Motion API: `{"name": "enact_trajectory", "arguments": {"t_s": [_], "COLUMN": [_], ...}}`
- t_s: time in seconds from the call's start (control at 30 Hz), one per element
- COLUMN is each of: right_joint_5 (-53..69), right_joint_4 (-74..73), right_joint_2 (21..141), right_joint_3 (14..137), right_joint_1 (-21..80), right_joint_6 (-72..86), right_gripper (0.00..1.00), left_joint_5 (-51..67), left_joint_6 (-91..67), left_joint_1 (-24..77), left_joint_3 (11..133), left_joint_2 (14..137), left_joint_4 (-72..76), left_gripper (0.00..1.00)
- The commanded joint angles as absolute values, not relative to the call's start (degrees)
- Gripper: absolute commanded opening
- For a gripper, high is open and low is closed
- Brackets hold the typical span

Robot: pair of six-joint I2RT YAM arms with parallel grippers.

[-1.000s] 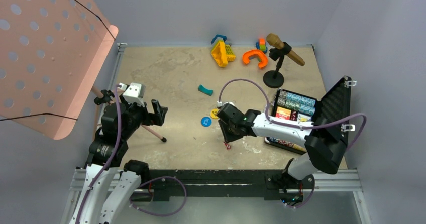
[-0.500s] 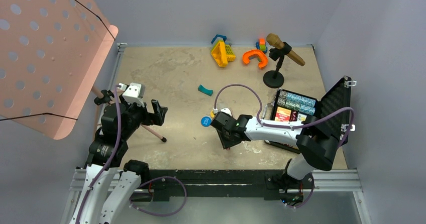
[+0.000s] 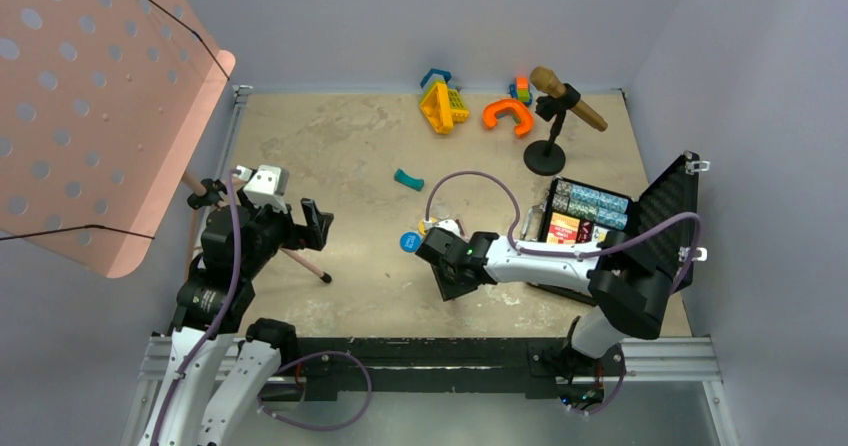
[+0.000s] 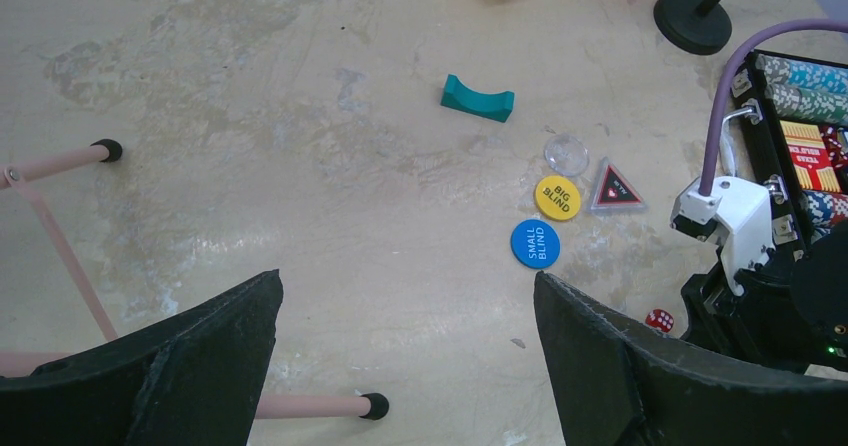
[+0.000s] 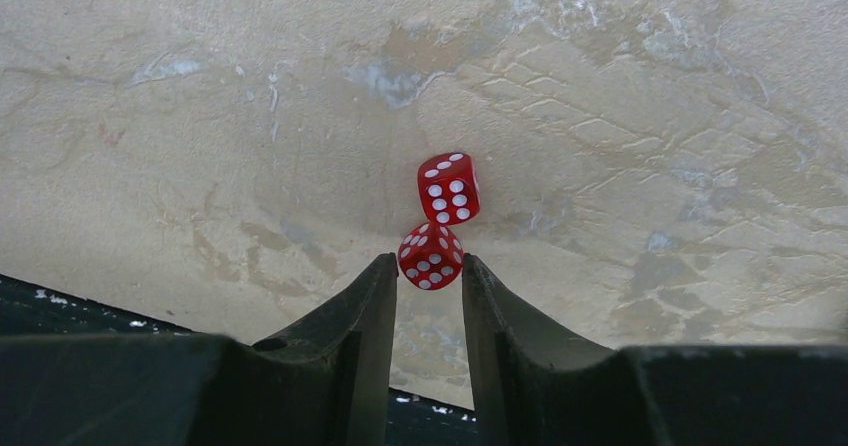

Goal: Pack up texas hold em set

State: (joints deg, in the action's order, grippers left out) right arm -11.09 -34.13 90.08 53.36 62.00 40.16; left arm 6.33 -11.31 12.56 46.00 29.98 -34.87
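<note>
Two red dice (image 5: 448,187) by the right hand (image 5: 428,261); beyond it, three tokens (image 4: 558,197), one clear disc (image 4: 566,153), one teal piece (image 4: 478,98).

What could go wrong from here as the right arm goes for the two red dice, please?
1. The right gripper flanks the nearer die only with its very fingertips. With so shallow a hold, the die may slip or pop out on closing or lifting.
2. The second die sits right against the nearer one, or nearly so. It could get nudged and roll off across the table.
</note>
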Motion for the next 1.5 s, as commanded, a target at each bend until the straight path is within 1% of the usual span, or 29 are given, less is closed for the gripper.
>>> {"name": "enact_trajectory", "arguments": {"t_s": [0.0, 0.4, 0.67, 0.9, 0.97, 1.1, 1.27, 1.47], "right_joint_5": [-13.05, -14.17, -15.01, -16.38, -15.66, -18.09, -17.69, -17.04], "right_joint_4": [-35.29, -35.19, -35.87, -37.43, -37.83, -40.24, -40.77, -39.68], "right_joint_2": [91.45, 92.26, 94.50, 94.49, 93.54, 91.22, 86.11, 74.09], "right_joint_3": [54.66, 55.64, 56.87, 58.45, 59.12, 62.05, 62.92, 57.66], "right_joint_1": [62.65, 63.33, 64.10, 64.75, 64.69, 63.63, 56.07, 36.63], "right_joint_6": [42.60, 42.69, 41.51, 40.81, 40.47, 38.07, 34.15, 26.97], "right_gripper": [0.33, 0.32, 0.25, 0.01, 0.00, 0.00, 0.00, 0.00], "left_joint_5": [6.06, 6.23, 6.11, 5.92, 5.85, 5.71, 5.79, 6.69], "left_joint_6": [-10.63, -10.72, -10.72, -10.64, -10.63, -10.63, -10.63, -10.72], "left_joint_1": [12.83, 12.83, 12.83, 12.83, 12.83, 12.83, 12.83, 12.83], "left_joint_3": [45.52, 45.47, 45.50, 45.46, 45.46, 45.50, 45.39, 45.43], "left_joint_2": [29.36, 29.01, 29.00, 29.01, 28.92, 28.88, 28.74, 28.75], "left_joint_4": [-33.52, -33.48, -33.50, -33.52, -33.52, -33.59, -33.50, -33.29], "left_gripper": [0.99, 0.99, 0.99, 0.99, 0.99, 0.99, 0.99, 0.99]}}
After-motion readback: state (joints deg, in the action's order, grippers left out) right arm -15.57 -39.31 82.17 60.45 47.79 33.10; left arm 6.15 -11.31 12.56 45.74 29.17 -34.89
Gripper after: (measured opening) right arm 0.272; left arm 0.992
